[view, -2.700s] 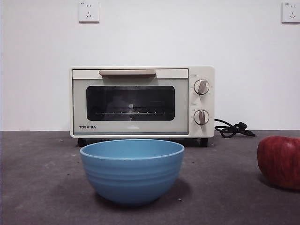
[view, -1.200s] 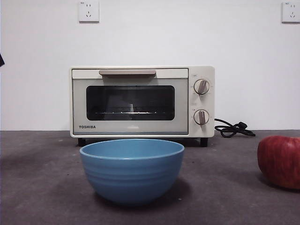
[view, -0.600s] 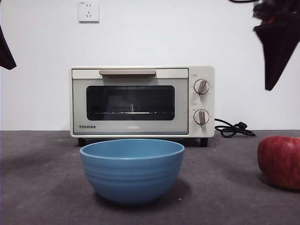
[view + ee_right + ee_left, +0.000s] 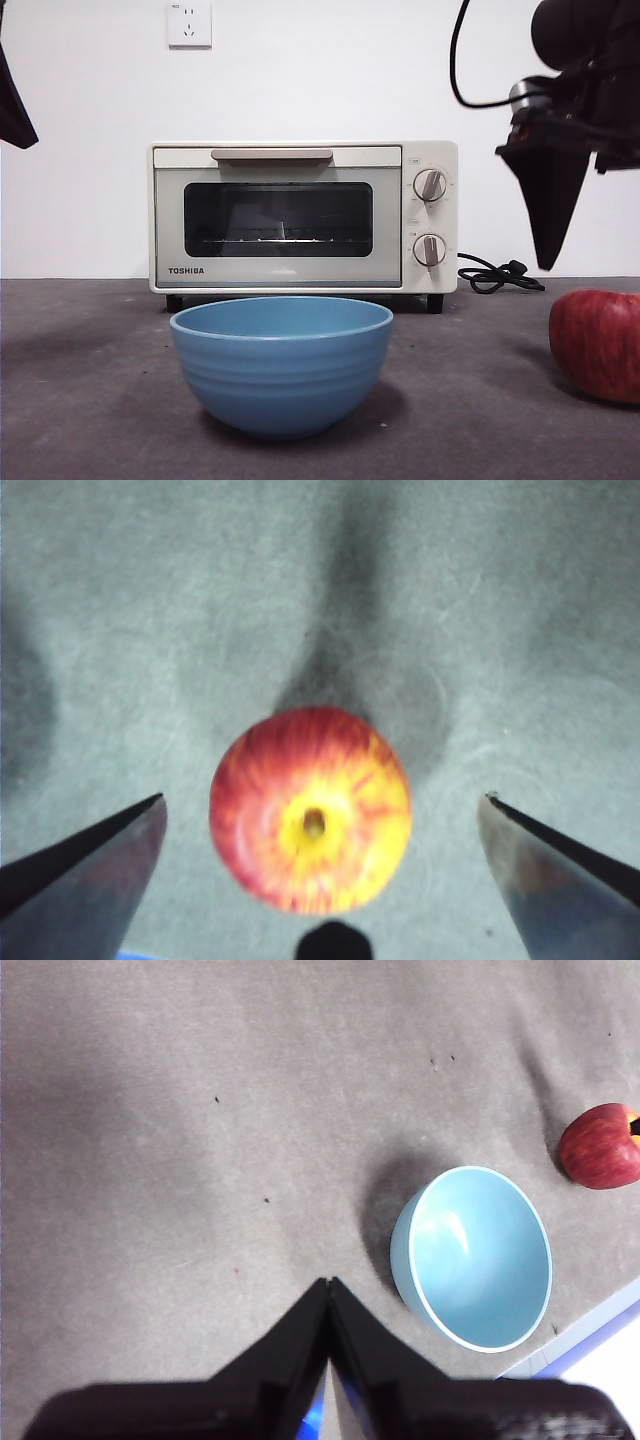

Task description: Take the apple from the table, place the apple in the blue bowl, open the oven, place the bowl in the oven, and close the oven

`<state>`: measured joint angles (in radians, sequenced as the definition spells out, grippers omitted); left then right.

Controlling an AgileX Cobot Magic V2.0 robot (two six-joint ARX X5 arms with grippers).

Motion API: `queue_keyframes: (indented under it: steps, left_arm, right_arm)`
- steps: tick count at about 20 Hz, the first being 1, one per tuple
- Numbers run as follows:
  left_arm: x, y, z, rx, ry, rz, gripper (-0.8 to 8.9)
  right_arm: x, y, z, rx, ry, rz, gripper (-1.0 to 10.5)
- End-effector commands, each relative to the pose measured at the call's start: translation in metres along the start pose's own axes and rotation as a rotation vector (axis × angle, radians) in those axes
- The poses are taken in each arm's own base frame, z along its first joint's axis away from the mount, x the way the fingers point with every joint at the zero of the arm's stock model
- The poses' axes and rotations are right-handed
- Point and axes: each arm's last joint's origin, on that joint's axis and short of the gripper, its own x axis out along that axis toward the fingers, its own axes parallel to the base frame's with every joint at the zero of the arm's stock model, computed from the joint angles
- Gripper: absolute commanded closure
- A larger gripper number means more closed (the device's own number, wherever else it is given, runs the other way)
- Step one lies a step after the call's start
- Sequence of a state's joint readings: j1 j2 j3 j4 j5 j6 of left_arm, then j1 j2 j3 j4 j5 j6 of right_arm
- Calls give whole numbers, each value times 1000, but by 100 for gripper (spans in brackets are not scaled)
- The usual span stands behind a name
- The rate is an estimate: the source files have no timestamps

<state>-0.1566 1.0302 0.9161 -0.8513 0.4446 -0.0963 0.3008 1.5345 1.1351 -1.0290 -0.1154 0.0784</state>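
Observation:
The red apple [image 4: 597,345] rests on the dark grey table [image 4: 100,400] at the far right. My right gripper [image 4: 548,250] hangs above and a little left of it. In the right wrist view the apple [image 4: 311,808] lies stem dimple up, below the right gripper [image 4: 324,798], whose jaws stand open wide on either side without touching it. The empty blue bowl [image 4: 281,365] stands in front of the cream oven [image 4: 300,215], whose door is closed. My left gripper [image 4: 328,1282] is shut on nothing, high above the table beside the bowl [image 4: 470,1257].
The oven's black cord [image 4: 495,275] lies coiled to the right of the oven, behind the apple. A black tip of the left arm [image 4: 12,105] shows at the top left edge. Two wall sockets sit high on the white wall.
The right arm has come in from the top right corner and lowered toward the apple. The left arm's tip appeared at the top left edge. Bowl, apple and oven have not moved.

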Motion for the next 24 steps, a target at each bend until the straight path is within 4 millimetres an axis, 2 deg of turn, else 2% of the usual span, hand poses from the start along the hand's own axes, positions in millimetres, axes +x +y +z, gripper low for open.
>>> queue_keyframes:
  steps: [1,8,12,15,19,22,24]
  left_arm:
    - [1,0,0,20,-1,-1,817]
    - [1,0,1,25,-9,-2,817]
    - [1,0,2,29,-17,-2,818]
    - [1,0,2,30,-19,-3,817]
    - [1,0,2,30,-19,-3,817]
    - [1,0,2,31,-20,-3,817]
    - [1,0,2,33,-20,-3,817]
  right_arm:
    - [11,-1,4,2,39,-2,249]
    - [38,8,11,-21,114,11,255]
    - [40,13,8,-11,147,5,261]
    - [40,13,7,-8,151,-6,386]
    - [41,13,5,8,180,-12,391]
    - [45,12,4,15,205,-24,536]
    - [46,12,4,18,206,-23,712]
